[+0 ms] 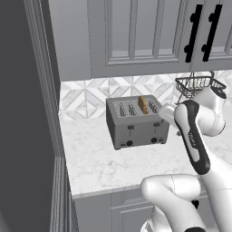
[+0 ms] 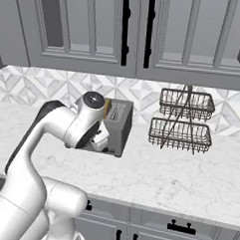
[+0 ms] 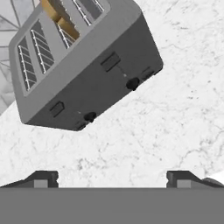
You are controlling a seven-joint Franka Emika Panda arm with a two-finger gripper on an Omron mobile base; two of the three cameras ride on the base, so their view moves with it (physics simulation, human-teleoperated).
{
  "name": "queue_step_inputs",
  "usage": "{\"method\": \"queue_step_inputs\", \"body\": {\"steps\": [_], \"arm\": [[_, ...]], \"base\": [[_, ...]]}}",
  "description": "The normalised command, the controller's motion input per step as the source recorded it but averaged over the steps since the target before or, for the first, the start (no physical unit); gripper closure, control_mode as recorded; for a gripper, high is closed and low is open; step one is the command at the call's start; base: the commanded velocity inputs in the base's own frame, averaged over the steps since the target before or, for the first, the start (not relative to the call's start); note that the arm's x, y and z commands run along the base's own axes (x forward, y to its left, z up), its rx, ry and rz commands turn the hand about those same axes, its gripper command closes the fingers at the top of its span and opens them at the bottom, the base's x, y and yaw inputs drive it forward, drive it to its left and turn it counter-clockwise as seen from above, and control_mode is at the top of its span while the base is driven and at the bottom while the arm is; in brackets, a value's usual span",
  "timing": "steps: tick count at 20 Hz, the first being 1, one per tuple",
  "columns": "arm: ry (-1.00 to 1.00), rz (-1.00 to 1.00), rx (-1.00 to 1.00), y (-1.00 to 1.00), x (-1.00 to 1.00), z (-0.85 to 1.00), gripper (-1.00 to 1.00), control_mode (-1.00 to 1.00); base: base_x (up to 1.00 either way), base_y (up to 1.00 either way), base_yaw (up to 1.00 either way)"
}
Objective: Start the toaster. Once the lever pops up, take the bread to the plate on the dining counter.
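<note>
Grey metal on the toaster, with dark levers and black knobs across its front. Tan-brown on the bread standing in one slot. White with faint grey veins on the worktop. Pale grey and white diamond pattern on the backsplash tiles. Grey on the cabinets, black on their handles. Dark wire on the two-tier basket rack.
</note>
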Motion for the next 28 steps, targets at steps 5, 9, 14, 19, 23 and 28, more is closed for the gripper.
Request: {"method": "queue_step_inputs", "body": {"steps": [5,9,14,19,23,28], "arm": [[0.00,-0.13,0.06,-0.23,0.24,-0.31,-1.00,-1.00],[0.02,-0.10,0.15,-0.24,0.44,-0.23,-1.00,-1.00],[0.04,-0.03,0.17,-0.16,0.52,-0.19,-1.00,-1.00],[0.06,-0.03,0.09,-0.03,0.55,-0.26,-1.00,-1.00],[0.06,-0.06,0.00,0.00,0.51,-0.24,-1.00,-1.00],[0.02,-0.08,0.00,0.00,0.30,-0.19,-1.00,-1.00]], "base": [[0.00,0.00,0.00],[0.00,0.00,0.00],[0.00,0.00,0.00],[0.00,0.00,0.00],[0.00,0.00,0.00],[0.00,0.00,0.00]]}}
